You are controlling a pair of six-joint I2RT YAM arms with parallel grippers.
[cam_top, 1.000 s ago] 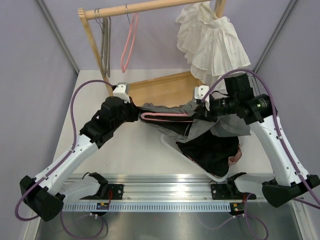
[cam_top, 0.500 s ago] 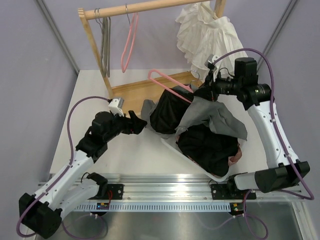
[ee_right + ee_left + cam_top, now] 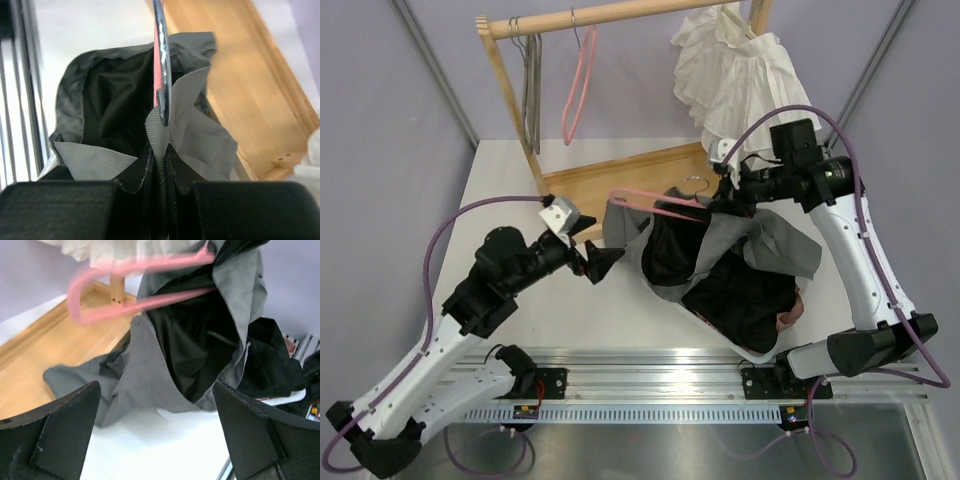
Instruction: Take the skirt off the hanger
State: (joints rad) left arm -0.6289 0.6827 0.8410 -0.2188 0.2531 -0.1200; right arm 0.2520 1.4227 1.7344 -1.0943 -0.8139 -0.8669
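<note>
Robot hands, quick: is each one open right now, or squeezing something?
Left gripper: open, holding nothing.
Right gripper: closed, pinching the grey skirt at its waistband.

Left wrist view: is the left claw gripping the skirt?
No, the left claw stands wide open and empty; the grey skirt hangs beyond it.

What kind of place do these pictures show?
Most likely a robot test bench for clothes handling, not a home: two robot arms bolted to a metal rail, a white table between plain walls, and a small wooden clothes rack.
</note>
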